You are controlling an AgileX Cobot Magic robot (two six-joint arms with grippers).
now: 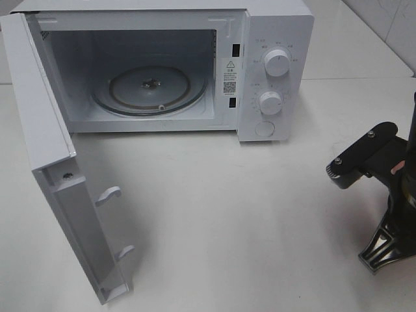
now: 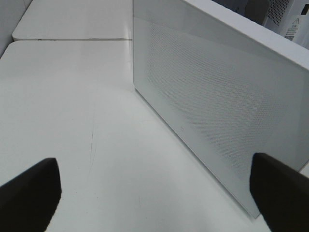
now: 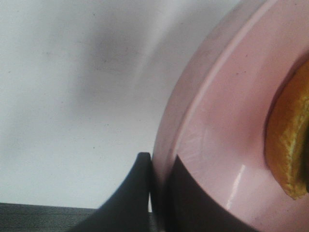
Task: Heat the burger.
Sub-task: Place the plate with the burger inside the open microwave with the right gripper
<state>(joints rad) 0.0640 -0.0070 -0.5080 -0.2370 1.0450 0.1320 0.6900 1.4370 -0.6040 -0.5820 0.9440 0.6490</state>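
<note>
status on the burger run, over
left jaws open, empty. right jaws shut on pink plate rim, burger on it. microwave door wide open, nothing blocking.

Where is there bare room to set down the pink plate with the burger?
Free: the glass turntable inside the microwave, and the table between the open door and the right arm. Crowded: the right side, where the right end effector grips the pink plate holding the burger.

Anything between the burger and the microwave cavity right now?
Nothing visible. The white microwave's door is swung wide open, the round glass turntable is bare, and the white table in front of the opening shows no objects. The golden-bun burger sits on the round pink plate, whose rim the right pincer grips, outside the high view.
</note>
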